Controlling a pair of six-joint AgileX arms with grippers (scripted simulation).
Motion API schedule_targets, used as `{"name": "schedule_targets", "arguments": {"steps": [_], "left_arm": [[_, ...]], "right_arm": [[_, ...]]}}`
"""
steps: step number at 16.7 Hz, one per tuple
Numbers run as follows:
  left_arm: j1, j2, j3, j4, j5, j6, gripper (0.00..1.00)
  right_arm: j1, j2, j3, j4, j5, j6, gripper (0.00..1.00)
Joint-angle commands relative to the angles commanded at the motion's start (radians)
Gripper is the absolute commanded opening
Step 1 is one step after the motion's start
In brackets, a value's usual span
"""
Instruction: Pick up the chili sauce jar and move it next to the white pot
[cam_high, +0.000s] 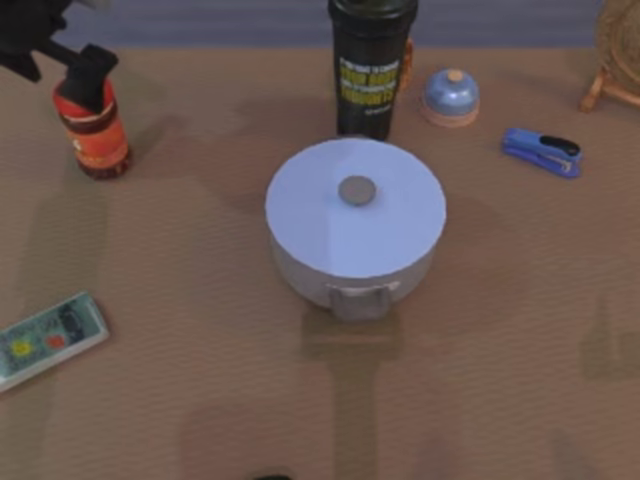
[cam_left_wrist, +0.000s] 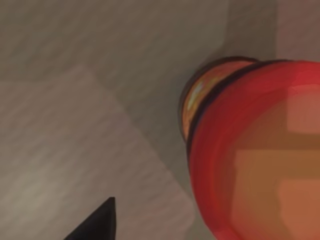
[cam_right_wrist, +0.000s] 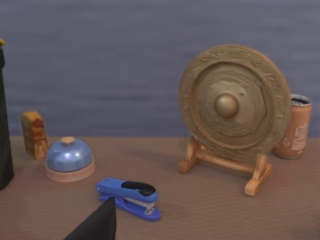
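The chili sauce jar (cam_high: 92, 125) stands at the table's far left, with an orange-red lid and an orange label. My left gripper (cam_high: 80, 68) hangs right over its lid, open, one black finger reaching down beside the top. In the left wrist view the red lid (cam_left_wrist: 250, 165) fills the frame close up, with a gap of table between it and the one visible fingertip (cam_left_wrist: 100, 222). The white pot (cam_high: 355, 215), with its grey knob and front handle, sits mid-table, well apart from the jar. My right arm is out of the top view; one fingertip (cam_right_wrist: 100, 222) shows, with nothing held.
A tall black tumbler (cam_high: 372, 65) stands just behind the pot. A blue bell (cam_high: 450, 97) and a blue stapler (cam_high: 541, 152) lie at the back right, near a wooden gong (cam_right_wrist: 234, 107) and a can (cam_right_wrist: 295, 127). A green carton lies front left.
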Motion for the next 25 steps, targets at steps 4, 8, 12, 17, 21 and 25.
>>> {"name": "schedule_targets", "arguments": {"steps": [4, 8, 12, 17, 21, 25], "left_arm": [[0.000, 0.057, 0.070, -0.029, 0.003, 0.014, 1.00], [0.000, 0.058, 0.067, -0.028, 0.002, 0.013, 1.00], [-0.004, 0.045, -0.008, 0.037, 0.002, 0.010, 1.00], [-0.010, 0.022, -0.184, 0.186, 0.001, 0.004, 1.00], [-0.011, 0.020, -0.200, 0.202, 0.001, 0.003, 1.00], [-0.011, 0.020, -0.200, 0.202, 0.001, 0.003, 0.77]], "right_arm": [[0.000, 0.000, 0.000, 0.000, 0.000, 0.000, 1.00], [0.000, 0.000, 0.000, 0.000, 0.000, 0.000, 1.00], [0.000, 0.000, 0.000, 0.000, 0.000, 0.000, 1.00], [0.000, 0.000, 0.000, 0.000, 0.000, 0.000, 1.00], [0.000, 0.000, 0.000, 0.000, 0.000, 0.000, 1.00], [0.000, 0.000, 0.000, 0.000, 0.000, 0.000, 1.00]]}}
